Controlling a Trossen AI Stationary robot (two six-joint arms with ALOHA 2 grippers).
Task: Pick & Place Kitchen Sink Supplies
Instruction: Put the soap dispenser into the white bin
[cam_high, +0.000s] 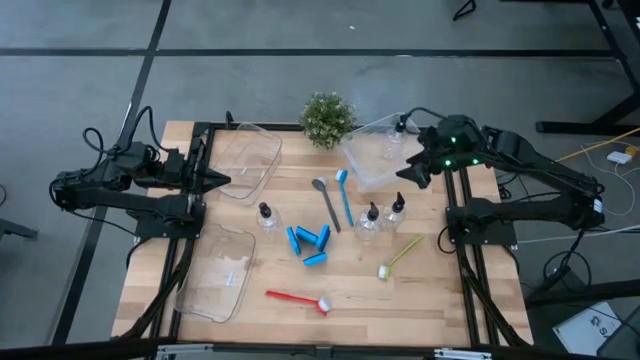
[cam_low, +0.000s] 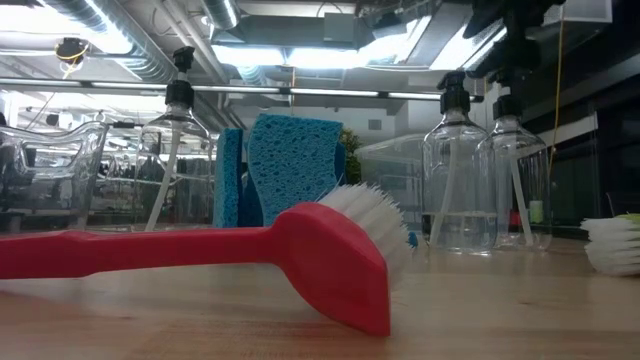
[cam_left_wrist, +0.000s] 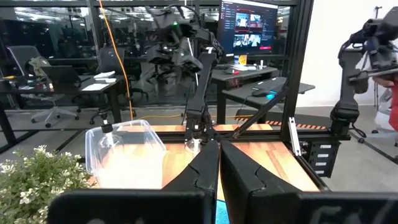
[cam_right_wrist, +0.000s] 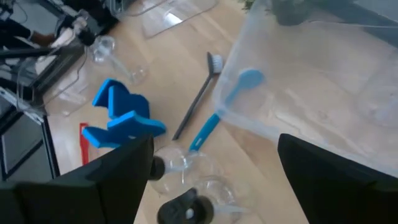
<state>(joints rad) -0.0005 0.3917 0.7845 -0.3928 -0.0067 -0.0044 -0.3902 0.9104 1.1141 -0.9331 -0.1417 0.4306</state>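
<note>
A: How many bottles can you count from above?

B: Four small clear black-capped ones. One bottle (cam_high: 265, 215) sits left of centre in the frame, a pair of bottles (cam_high: 384, 214) stands side by side right of centre, and a fourth bottle (cam_high: 393, 140) stands inside the clear bin (cam_high: 362, 168) at upper right.

A: And brushes?

B: Four again. The grey brush (cam_high: 326, 203) and the blue brush (cam_high: 345, 197) lie near each other at centre, the blue one's head up against the bin's edge. The yellow-green brush (cam_high: 398, 256) lies lower right, the red brush (cam_high: 297, 298) along the bottom centre.

A: Sponges?

B: A cluster of blue sponge pieces (cam_high: 308, 242) just below centre; I make out about four, though they overlap.

A: Other containers?

B: Two more clear bins, an upper-left bin (cam_high: 248, 160) and a lower-left bin (cam_high: 217, 272), three in all. One potted plant (cam_high: 327, 117) at top centre.

A: The arms?

B: The right gripper (cam_high: 412, 175) hangs over the upper-right bin's lower edge, fingers spread wide and grasping nothing. The left gripper (cam_high: 222, 181) sits at middle left beside the upper-left bin, fingers pressed together with nothing between them.
</note>
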